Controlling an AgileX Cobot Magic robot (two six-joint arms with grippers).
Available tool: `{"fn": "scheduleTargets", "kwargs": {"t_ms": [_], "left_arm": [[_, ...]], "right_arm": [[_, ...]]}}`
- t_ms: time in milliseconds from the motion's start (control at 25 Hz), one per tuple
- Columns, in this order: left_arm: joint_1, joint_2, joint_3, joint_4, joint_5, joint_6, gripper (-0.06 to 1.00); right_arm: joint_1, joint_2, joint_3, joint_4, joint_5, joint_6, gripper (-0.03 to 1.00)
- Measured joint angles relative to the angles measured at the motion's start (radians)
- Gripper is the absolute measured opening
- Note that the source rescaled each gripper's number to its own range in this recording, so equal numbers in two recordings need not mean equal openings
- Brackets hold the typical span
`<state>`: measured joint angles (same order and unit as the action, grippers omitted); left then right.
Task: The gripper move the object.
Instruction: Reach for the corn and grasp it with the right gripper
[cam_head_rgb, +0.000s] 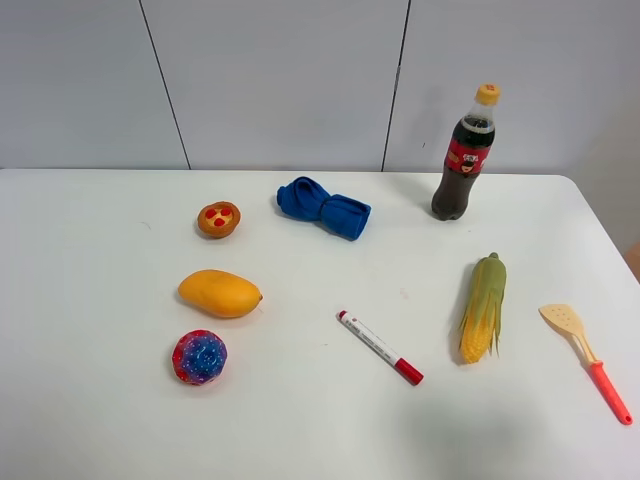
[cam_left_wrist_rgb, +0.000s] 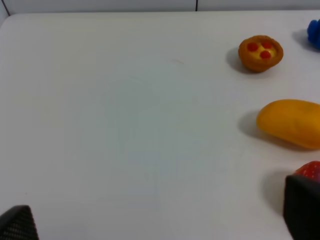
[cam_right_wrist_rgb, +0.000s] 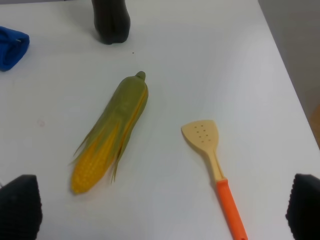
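Note:
The ear of corn (cam_head_rgb: 484, 305) lies on the white table (cam_head_rgb: 90, 430) at the right, yellow kernels toward the front edge and green husk tip toward the back. It also shows in the right wrist view (cam_right_wrist_rgb: 112, 135), ahead of my right gripper (cam_right_wrist_rgb: 162, 202). That gripper is open and empty, with its black fingertips (cam_right_wrist_rgb: 20, 205) wide apart and short of the corn. My left gripper (cam_left_wrist_rgb: 160, 220) is open and empty over bare table at the left. Neither arm shows in the exterior high view.
A cola bottle (cam_head_rgb: 464, 155) stands at the back right. A blue cloth (cam_head_rgb: 322, 208), a small tart (cam_head_rgb: 218, 219), a mango (cam_head_rgb: 220, 294) and a colourful ball (cam_head_rgb: 199, 357) lie left of centre. A red marker (cam_head_rgb: 380, 347) lies mid-front, and a spatula (cam_head_rgb: 585, 358) right of the corn.

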<state>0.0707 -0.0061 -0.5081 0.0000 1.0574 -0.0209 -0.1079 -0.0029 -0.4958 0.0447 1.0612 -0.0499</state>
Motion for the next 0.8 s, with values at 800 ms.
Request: {"fn": "scheduleTargets", "kwargs": {"t_ms": [800], "left_arm": [[0.000,0.000,0.000,0.000,0.000,0.000,1.00]], "right_arm": [[0.013,0.024,0.000,0.002,-0.003,0.072,1.00]]}}
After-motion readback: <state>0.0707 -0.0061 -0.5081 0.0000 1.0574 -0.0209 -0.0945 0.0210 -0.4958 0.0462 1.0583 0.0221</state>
